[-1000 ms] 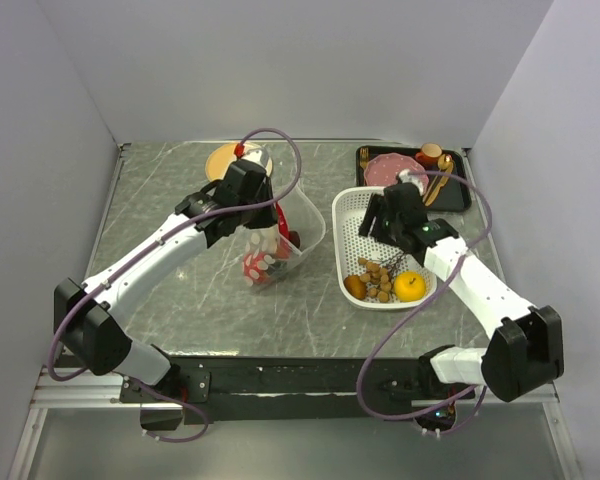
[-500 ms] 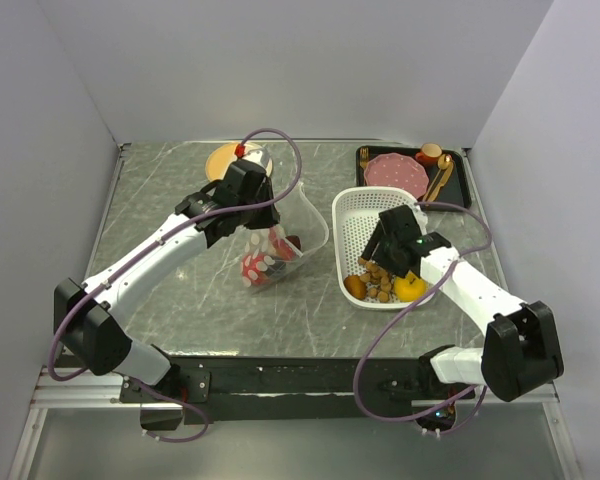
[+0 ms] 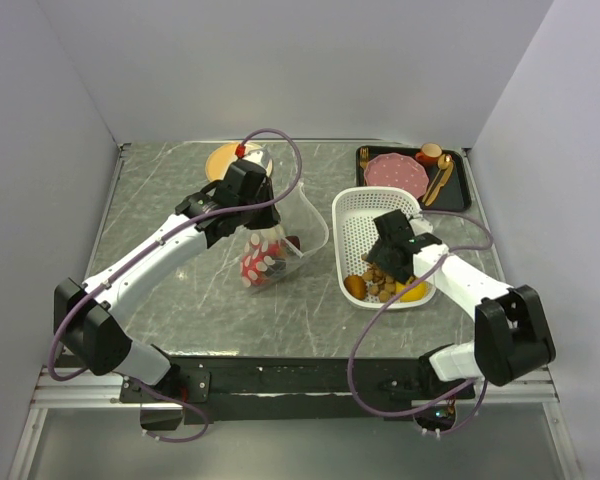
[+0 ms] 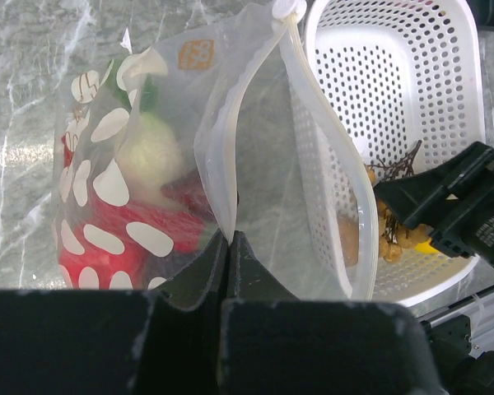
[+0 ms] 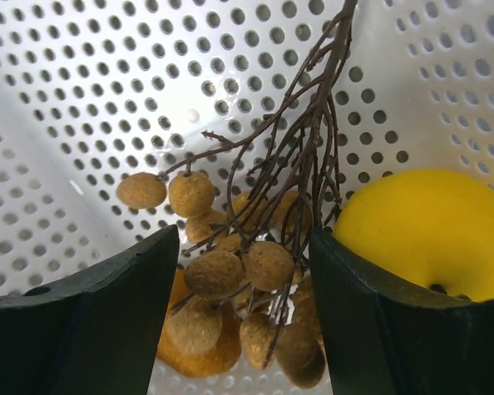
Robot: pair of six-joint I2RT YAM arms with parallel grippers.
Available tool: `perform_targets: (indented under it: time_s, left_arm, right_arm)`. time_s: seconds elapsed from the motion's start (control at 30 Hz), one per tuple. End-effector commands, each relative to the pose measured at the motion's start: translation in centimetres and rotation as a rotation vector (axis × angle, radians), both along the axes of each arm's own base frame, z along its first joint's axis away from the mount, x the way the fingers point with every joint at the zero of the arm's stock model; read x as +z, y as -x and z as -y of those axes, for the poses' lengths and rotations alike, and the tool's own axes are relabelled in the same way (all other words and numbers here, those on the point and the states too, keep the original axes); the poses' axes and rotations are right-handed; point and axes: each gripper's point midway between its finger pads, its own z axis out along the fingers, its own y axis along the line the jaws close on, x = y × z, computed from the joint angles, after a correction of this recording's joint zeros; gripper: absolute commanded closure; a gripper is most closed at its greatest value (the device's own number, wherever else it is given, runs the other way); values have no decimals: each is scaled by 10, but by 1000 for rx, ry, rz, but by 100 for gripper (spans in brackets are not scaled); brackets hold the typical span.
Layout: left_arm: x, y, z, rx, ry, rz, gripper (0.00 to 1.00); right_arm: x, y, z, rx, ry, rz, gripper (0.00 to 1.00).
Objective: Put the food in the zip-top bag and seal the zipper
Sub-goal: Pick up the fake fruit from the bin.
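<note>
While the left gripper pinches the zip-top bag, the right gripper straddles the brown nut cluster, jaws apart.

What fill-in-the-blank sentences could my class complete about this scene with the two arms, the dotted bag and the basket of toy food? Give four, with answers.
1. The left gripper is ____ on the edge of the zip-top bag.
2. The right gripper is ____, with one finger on each side of the brown nuts.
3. The round fruit beside those nuts, in the white basket, is coloured ____.
4. The red pieces lie inside the ____.

Missing words: shut; open; yellow; bag.
</note>
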Motion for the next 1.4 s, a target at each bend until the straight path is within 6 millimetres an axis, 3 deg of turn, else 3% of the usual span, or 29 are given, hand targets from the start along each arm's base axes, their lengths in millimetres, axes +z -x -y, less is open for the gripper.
perform_targets:
  time_s: [0.0,0.07,0.2,0.37,0.6,1.1,1.37]
  left_arm:
    - [16,-2,4,-18,31,45,99]
    - [17,-2,4,-20,32,47,99]
    - [19,-3,1,-12,22,53,99]
    - [17,-2,-2,-4,11,52,99]
    - [16,-2,-1,-2,22,50,99]
    - [13,-2,1,-7,17,44,99]
    - [13,-3,3,-17,21,39,99]
  right_arm:
    - [-16,-6,4,-20,51,-35,30]
    - [-18,-14,-4,20,31,-34,32]
    - [-20,-29,-15,56,9,-25,48]
    - [11,-52,-25,112,-21,97,62]
    - [54,-71,-25,166,9,232,62]
    - [125,-69,-25,240,-6,451,61]
    - [193,-66,-36,334,-49,623,60]
